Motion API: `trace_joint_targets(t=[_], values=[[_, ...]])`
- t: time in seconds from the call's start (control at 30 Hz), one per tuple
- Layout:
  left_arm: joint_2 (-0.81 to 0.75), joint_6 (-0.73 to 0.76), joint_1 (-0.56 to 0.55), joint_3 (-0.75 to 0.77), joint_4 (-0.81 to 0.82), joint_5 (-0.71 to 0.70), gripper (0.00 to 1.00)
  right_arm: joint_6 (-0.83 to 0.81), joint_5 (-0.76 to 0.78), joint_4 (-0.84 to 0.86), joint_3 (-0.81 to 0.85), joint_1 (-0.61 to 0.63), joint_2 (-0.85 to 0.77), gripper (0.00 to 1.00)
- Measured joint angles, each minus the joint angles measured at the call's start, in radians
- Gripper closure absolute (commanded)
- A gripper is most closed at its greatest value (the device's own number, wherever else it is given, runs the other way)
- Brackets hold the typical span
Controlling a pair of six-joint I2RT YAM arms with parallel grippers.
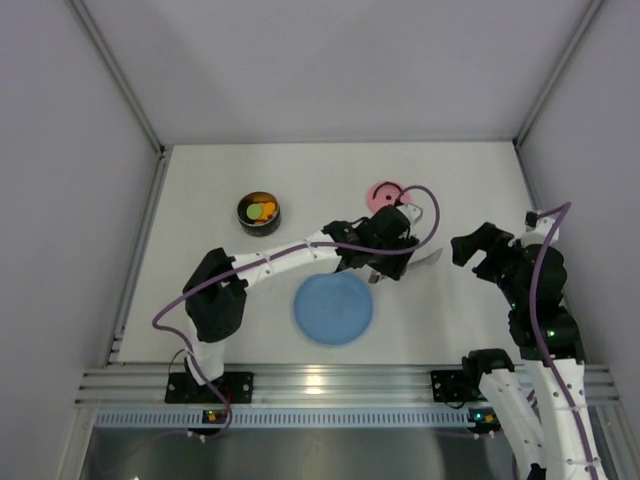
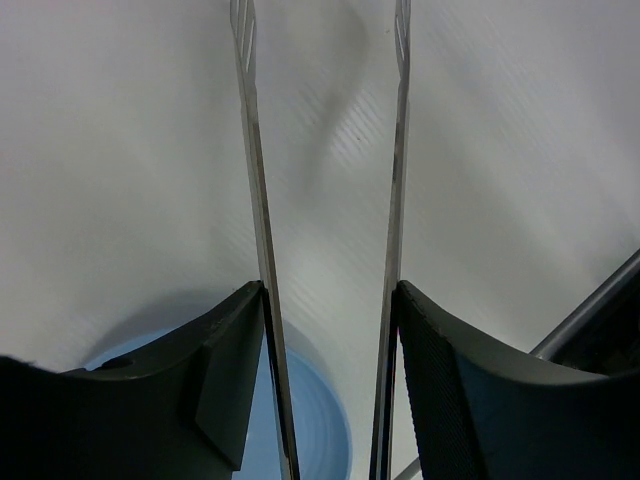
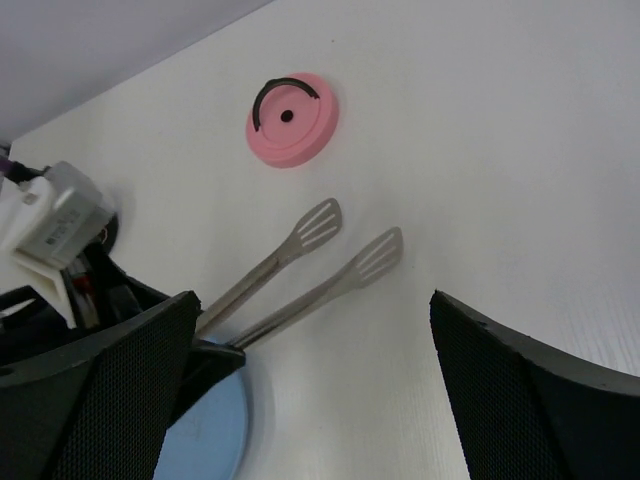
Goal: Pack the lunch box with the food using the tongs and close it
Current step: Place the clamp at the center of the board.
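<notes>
Tongs [image 3: 300,265]: held across their 2 arms by my left pincer [image 2: 328,300], tips near the pink lid [image 3: 291,118]; right pincer [image 3: 305,325] stood wide, empty. Lunch box [image 1: 245,222], food [image 1: 262,211] inside, sat well left on the tabletop [image 1: 200,170]; I judged the tongs best laid down clear of that lid.

Pink lid [image 3: 292,119], blue plate [image 1: 333,309], silver tongs [image 3: 320,224], white table [image 1: 460,180].

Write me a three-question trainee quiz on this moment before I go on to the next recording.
1. True or false: the pink lid sits on the lunch box.
2. The left claw grips: A) the tongs B) the lid C) nothing.
3. Fill in: the right claw stands ___ and empty.
Key: 1 false; 2 A; 3 open.
</notes>
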Motion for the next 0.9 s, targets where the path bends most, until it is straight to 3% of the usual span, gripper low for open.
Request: trace_joint_targets(t=[0.4,0.67,0.9], values=[[0.293,-0.011,-0.061,0.1,0.064,0.008,0.33,0.0,-0.003,-0.021,0.0,0.0,0.047,0.03],[0.325,-0.024,-0.062,0.123,0.083,-0.007,0.23,-0.009,0.002,-0.02,0.0,-0.001,0.085,0.03],[0.321,-0.015,-0.052,0.161,0.079,-0.041,0.22,-0.008,-0.013,-0.024,0.024,-0.002,0.123,0.02]])
